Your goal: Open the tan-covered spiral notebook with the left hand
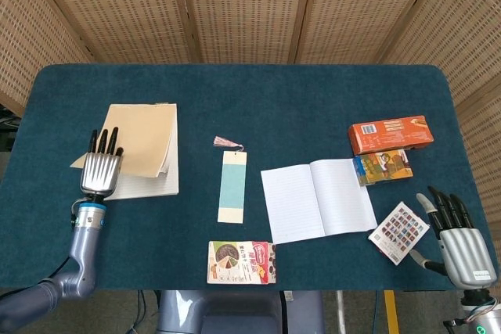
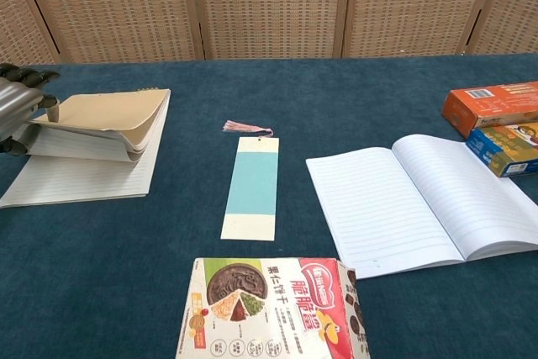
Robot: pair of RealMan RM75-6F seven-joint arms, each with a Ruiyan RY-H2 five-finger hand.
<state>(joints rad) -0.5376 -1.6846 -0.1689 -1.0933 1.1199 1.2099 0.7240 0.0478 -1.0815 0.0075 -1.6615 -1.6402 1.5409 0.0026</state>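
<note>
The tan-covered spiral notebook (image 1: 143,146) lies at the left of the table (image 1: 282,99), well apart from everything else on it. Its cover and a bundle of leaves are lifted at the near left corner and bowed over a lined page that lies flat beneath. The spiral binding runs along the far edge.

Handling, as a judgement: the notebook is light; the cover is thin card, stiffer than the leaves yet flexible, and it will sag or spring back if released partway. The leaves are soft and prone to creasing. Best hold is at the free near left corner, opposite the spiral, lifting and swinging toward the far edge.

The left hand (image 1: 99,167) is at that corner. In the chest view its fingers (image 2: 23,78) curl over the lifted edge, with a digit underneath, so it holds the cover and leaves.

The right hand (image 1: 460,245) hovers above the near right table edge, fingers extended and slightly apart, holding nothing.

Containers: an orange box (image 1: 390,134) and a smaller printed box (image 1: 383,167) at the right, and a snack box (image 1: 241,261) at the near edge. All appear closed; contents cannot be seen
</note>
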